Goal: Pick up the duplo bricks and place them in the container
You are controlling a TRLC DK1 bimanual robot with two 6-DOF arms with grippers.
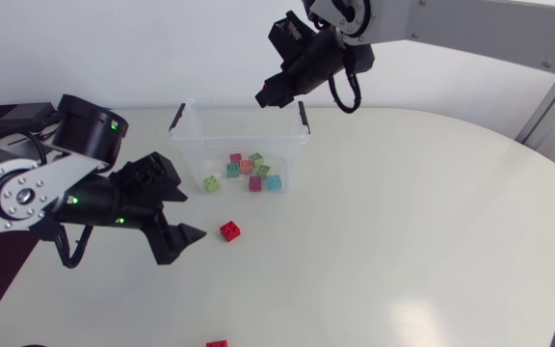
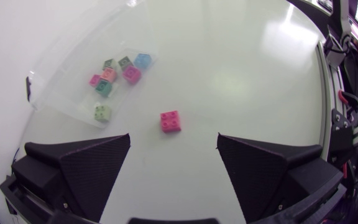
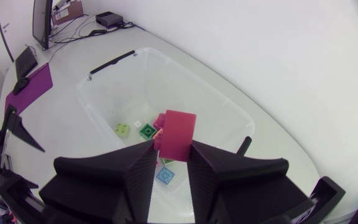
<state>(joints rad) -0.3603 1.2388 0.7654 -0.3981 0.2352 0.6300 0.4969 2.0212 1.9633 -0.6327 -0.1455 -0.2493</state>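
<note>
Right tool (image 3: 174, 149) tight around pink brick (image 3: 178, 132) over container (image 1: 239, 128); left tool (image 2: 173, 137) wide, empty, red brick (image 2: 170, 121) ahead.

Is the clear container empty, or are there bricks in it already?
Not empty: several bricks, pink, green and blue, lie on the floor of the container; a red brick lies outside it.

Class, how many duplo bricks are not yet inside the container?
3. One red brick lies ahead of the open left gripper; a second red brick is cut by the head view's edge; the right gripper holds a third brick above the container. Others may be hidden.
</note>
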